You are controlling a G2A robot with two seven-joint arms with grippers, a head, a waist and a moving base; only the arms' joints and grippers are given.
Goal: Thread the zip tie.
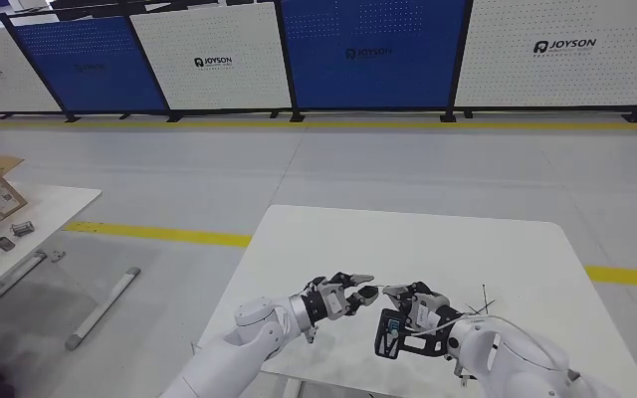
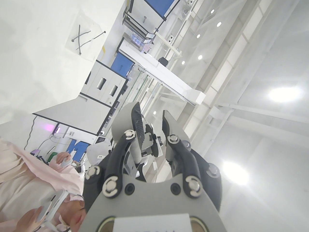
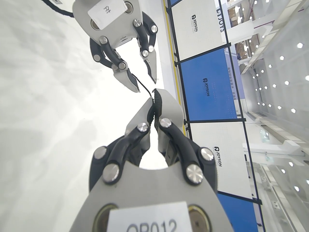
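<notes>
Right tool point(image 3: 153, 97) point(image 1: 394, 292): closed, pinching one end of the zip tie point(image 3: 141, 83) between its fingertips; held above the counter point(image 1: 448, 239) near its front edge.
Zip tie: a thin black strip, off the counter, sticking out of the right tool's tips and curving across the short gap to the left tool.
Left tool point(image 3: 146, 85) point(image 2: 150, 108) point(image 1: 366, 288): open, jaws spread, facing the right tool tip to tip.
Tie against left tool: the free end lies along the inner face of one left finger point(image 3: 128, 79); the other finger stands apart from it. Whether the strip presses on that pad or only passes in front of it cannot be told.
Tools together: just beside each other, tips almost meeting, over the counter's near middle.
Spare ties point(image 2: 83, 38) point(image 1: 481, 301): a few black ties crossed over one another, apparently in a clear bag, flat on the counter on the right arm's side, apart from both tools.
</notes>
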